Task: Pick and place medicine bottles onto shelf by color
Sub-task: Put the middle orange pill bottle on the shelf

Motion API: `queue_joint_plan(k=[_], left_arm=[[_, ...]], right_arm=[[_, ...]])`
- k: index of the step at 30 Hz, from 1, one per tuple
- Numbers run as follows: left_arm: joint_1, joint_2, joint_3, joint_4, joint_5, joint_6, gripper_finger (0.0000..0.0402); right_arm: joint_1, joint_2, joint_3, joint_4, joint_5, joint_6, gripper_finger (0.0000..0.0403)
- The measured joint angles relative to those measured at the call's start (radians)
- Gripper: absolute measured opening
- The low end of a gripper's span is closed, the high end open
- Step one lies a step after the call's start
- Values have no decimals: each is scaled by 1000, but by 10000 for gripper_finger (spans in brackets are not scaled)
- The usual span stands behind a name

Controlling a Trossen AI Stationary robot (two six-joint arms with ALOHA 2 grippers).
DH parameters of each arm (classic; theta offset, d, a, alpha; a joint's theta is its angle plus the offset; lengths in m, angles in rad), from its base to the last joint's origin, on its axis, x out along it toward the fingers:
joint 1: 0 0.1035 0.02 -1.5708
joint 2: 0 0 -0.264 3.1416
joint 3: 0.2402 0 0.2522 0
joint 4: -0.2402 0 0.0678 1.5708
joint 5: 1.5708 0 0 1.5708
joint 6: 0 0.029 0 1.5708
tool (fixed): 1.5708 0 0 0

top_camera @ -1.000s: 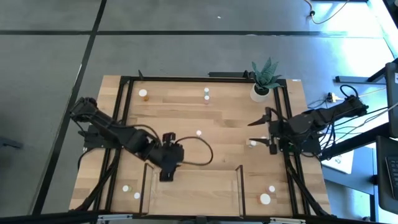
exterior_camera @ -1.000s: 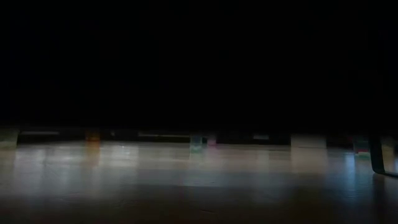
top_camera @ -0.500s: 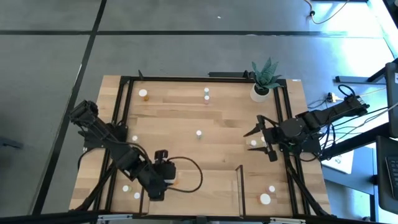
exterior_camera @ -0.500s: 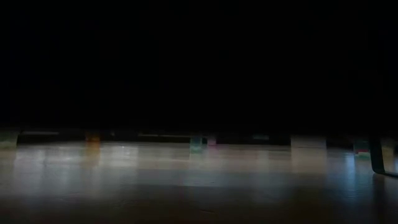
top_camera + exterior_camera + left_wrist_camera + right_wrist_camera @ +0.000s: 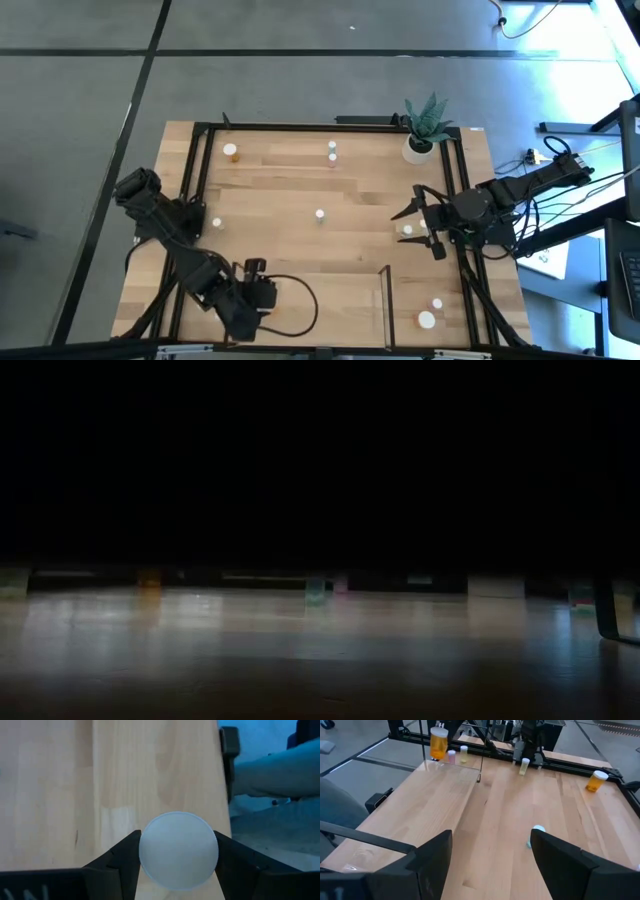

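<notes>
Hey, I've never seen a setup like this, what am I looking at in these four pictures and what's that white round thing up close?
These are four cameras on one moment. The overhead picture shows a wooden table with two dark robot arms, one at each side. The left hand is down at the table's near edge, by the light-wood shelf. Its wrist camera looks past its two fingers, which are closed on a medicine bottle: the white disc is its cap. The right hand hangs open over a small bottle; its wrist camera looks across the table at other bottles, including a wide amber one. A potted plant stands at the far right corner. The table-height picture is too dark to tell much.
</notes>
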Motion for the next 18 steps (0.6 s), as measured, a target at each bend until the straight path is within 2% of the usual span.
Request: queue_joint_plan(k=[18], left_arm=[[-53, 59, 0, 66, -15, 73, 198]], right_arm=[[0, 0, 0, 4, 0, -1, 272]])
